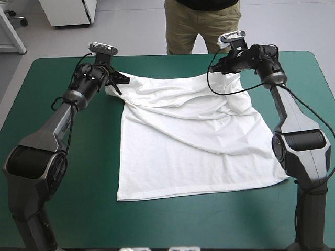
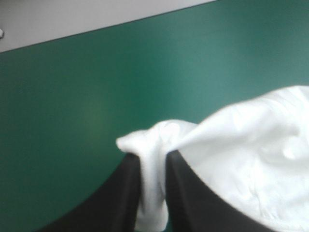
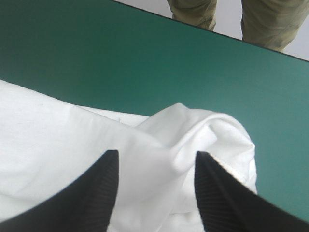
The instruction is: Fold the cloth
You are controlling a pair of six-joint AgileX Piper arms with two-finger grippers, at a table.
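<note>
- Across the middle of the table, on its teal-green cover (image 1: 78,172), the T-shirt (image 1: 193,141) lies spread as a white, roughly square sheet. Its near hem is flat and well apart from the table's near edge.
- The cover is smooth, matt and even in colour, with rounded corners. A wide bare band of it shows left of the cloth, and narrower ones show along the far edge and at the right.
- Beyond the table's far edge lies a pale grey floor (image 1: 131,31).
- The cloth is thin and soft. Its near half lies almost smooth, while long diagonal folds run from the far left corner toward the right side.
- The far edge is gathered into ridges and runs between the two grippers.
- At the far left corner, the left gripper (image 2: 153,154) has its black fingers (image 2: 120,193) all but closed. They pinch a rolled tongue of white fabric that bulges out ahead of the tips.
- At the far right corner, the right gripper (image 3: 155,153) has its fingers (image 3: 87,193) standing well apart, with their ribbed inner faces showing. A rumpled knot of fabric lies between and ahead of them, unclamped.
</note>
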